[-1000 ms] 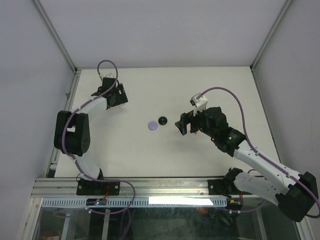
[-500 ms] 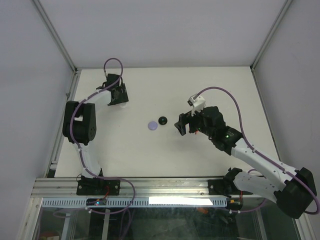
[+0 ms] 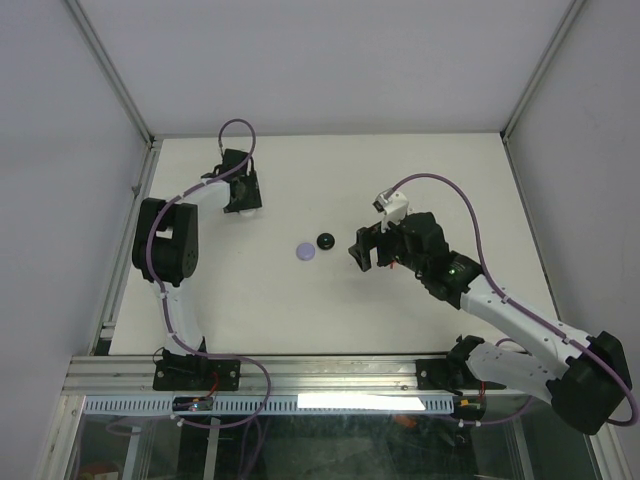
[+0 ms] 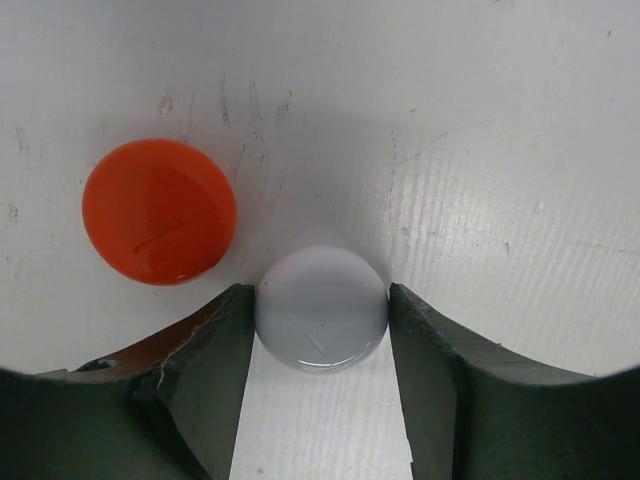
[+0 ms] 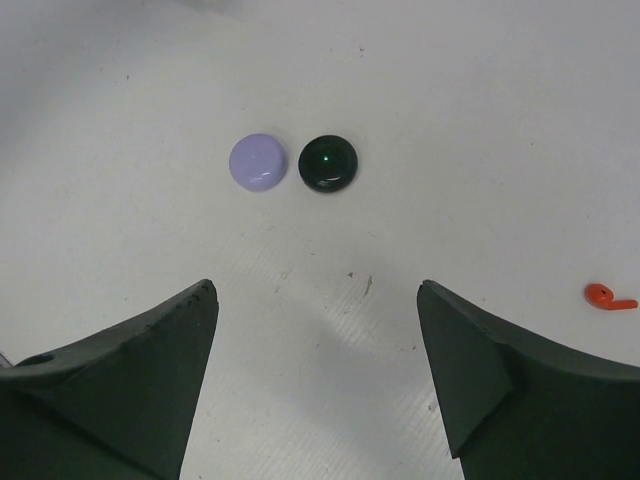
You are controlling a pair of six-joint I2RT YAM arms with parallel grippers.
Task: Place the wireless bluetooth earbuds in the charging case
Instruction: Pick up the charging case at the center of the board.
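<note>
In the left wrist view my left gripper [image 4: 320, 300] has both jaws touching the sides of a white round case [image 4: 322, 310] that lies on the table. An orange round case [image 4: 160, 211] lies just left of it. In the top view the left gripper [image 3: 245, 200] is at the back left. My right gripper [image 3: 360, 252] is open and empty, hovering right of a lavender round case [image 3: 305, 252] and a black round case [image 3: 325, 241]. These two also show in the right wrist view as lavender [image 5: 258, 162] and black [image 5: 328, 163]. A tiny red earbud [image 5: 608, 296] lies to the right. Other earbuds are out of view.
The white table [image 3: 400, 170] is bounded by a metal frame rail [image 3: 130, 215] on the left and another [image 3: 300, 372] along the near edge. Grey walls rise behind and to the sides. A purple cable [image 3: 470, 190] loops above the right arm.
My left gripper has swung right and slightly toward the back, its elbow folding in. My right gripper has barely shifted. The lavender and black cases have not moved.
</note>
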